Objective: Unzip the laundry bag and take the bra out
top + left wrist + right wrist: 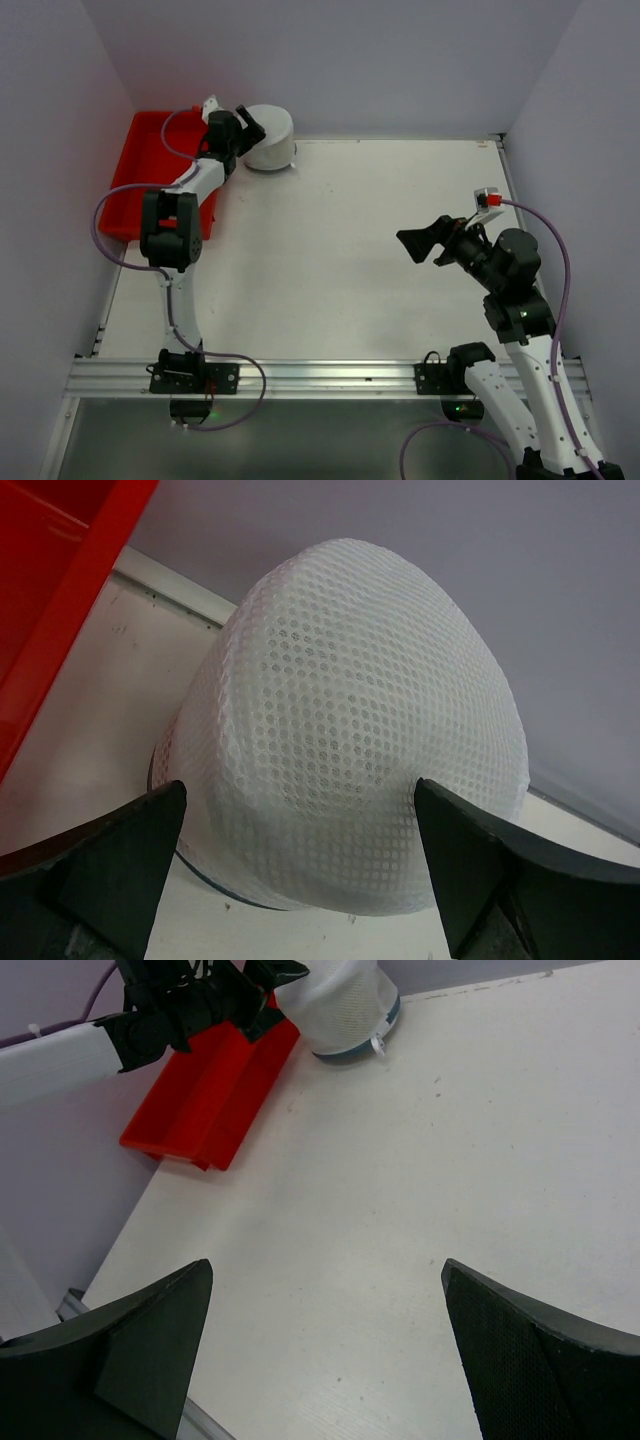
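a white table (330, 260) fills the middle of the top view, matte, with a few small dark specks. plain pale lilac-grey walls close it in: the back wall (340, 60) across the top, a left wall (50, 180) and a right wall (590, 120) down the sides. an aluminium rail (330, 377) runs along the table's near edge at the bottom, above a dull grey surface (300, 440). the light is soft and even.

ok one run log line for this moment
left gripper open, facing laundry bag | right gripper open, above table | laundry bag not gripped
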`<state>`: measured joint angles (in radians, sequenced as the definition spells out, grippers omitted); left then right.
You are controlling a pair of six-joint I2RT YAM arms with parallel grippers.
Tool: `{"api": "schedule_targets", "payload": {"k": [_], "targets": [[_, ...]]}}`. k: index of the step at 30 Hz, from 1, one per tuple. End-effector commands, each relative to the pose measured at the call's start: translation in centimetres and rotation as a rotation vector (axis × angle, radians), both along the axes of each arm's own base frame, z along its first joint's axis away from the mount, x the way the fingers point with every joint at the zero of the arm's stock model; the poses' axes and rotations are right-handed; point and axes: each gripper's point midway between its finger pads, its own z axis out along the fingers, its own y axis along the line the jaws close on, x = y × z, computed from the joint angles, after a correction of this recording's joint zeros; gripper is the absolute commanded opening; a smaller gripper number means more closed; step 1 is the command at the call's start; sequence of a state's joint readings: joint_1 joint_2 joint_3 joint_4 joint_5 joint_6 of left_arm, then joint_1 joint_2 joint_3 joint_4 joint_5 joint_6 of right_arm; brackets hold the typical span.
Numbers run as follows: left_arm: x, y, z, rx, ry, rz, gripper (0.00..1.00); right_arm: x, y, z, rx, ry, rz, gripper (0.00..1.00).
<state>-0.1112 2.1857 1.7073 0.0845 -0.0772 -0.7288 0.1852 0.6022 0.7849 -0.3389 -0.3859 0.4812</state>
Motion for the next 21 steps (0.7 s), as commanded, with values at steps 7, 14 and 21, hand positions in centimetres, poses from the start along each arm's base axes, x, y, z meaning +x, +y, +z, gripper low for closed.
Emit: {"api": "schedule_targets", "payload": {"k": [7, 14, 21], "targets": [[2.9, -0.3, -2.4, -0.026, -0.051, -0.045, 0.41, -0.1, 0.4, 0.8, -0.007, -0.044, 0.033, 0.99], [1.2, -2.1, 1.3, 0.019, -0.085, -0.197, 0.00, -0.5, 0.1, 0.7, -0.013, -0.042, 0.023, 0.99], [-7.2, -5.0, 6.0, 0.400, 0.022, -0.318, 0.00, -1.0, 0.0, 0.7, -0.017, -0.032, 0.019, 0.99]]}}
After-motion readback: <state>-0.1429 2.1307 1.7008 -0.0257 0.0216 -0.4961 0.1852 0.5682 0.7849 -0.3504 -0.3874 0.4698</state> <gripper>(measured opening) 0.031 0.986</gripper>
